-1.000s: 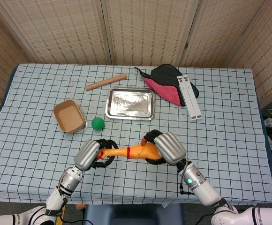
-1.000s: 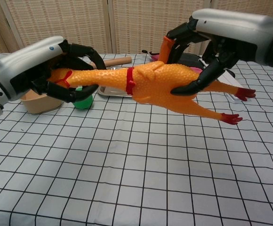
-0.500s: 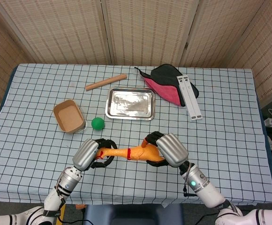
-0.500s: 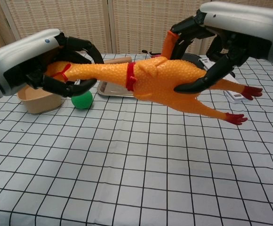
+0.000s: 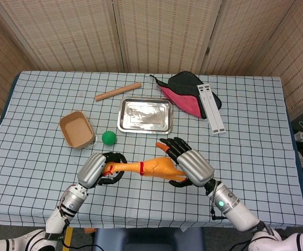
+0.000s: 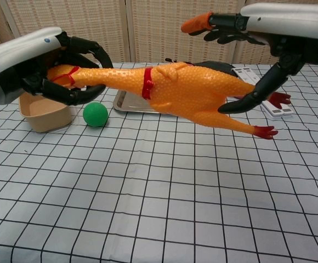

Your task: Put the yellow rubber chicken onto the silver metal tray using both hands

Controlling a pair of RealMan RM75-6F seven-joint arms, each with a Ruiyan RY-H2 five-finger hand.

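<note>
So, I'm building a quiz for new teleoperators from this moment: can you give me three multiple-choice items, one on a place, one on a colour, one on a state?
1. Where is the small ball?
A. inside the tray
B. on the cloth between the box and the tray
C. on the pink fabric

2. What colour is the band round the chicken's neck?
A. red
B. blue
C. white

3. What state is the tray in?
A. empty
B. holding the chicken
C. upside down

1 B: the green ball lies between the brown cardboard box and the silver metal tray.
2 A: the yellow rubber chicken wears red.
3 A: both hands hold the chicken short of it.
</note>
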